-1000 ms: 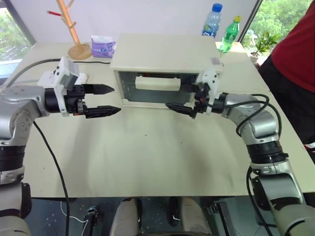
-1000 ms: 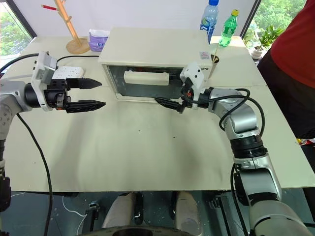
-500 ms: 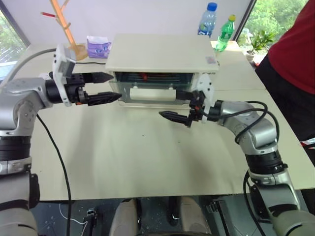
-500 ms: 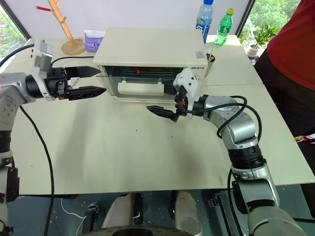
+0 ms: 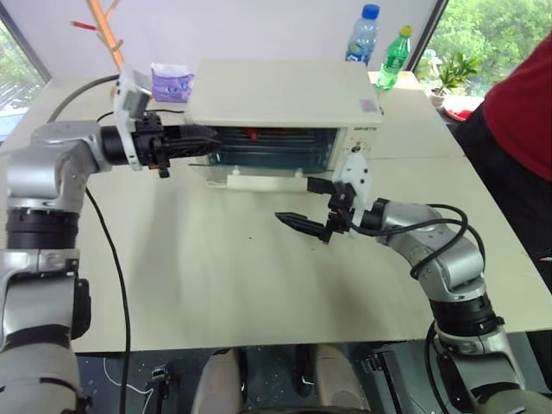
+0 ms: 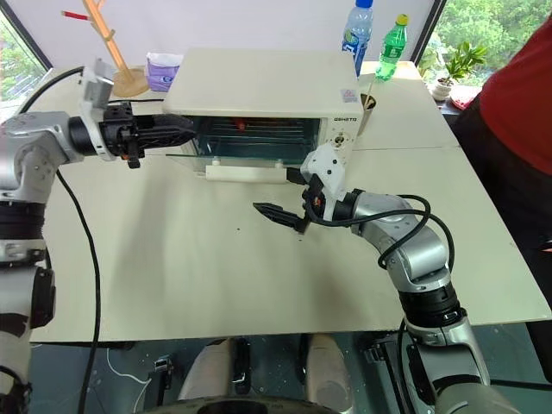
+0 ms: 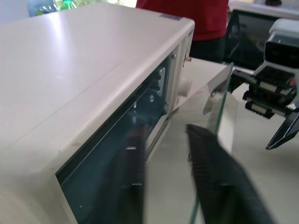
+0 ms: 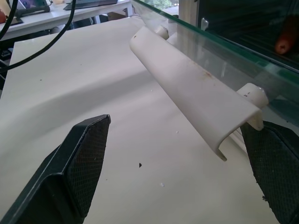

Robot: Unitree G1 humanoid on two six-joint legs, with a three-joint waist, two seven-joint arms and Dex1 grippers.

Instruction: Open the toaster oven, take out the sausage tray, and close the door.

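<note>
on the worktop, the left claw was closing, empty, by the left corner of the one toaster oven. its one door, fragile-looking glass, hung half open; its stiff bar handle looked the safest hold. the one sausage tray sat inside, probably light and slippery. the right claw was released below the handle. two bottles stood behind.

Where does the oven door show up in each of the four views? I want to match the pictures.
Left eye view: the door hangs open, lowered below the oven's front opening.
Right eye view: same place, bar handle facing the camera.
Left wrist view: its glass edge, beside the oven's front.
Right wrist view: glass and bar handle, close up.
Shared landmark: the toaster oven.
</note>
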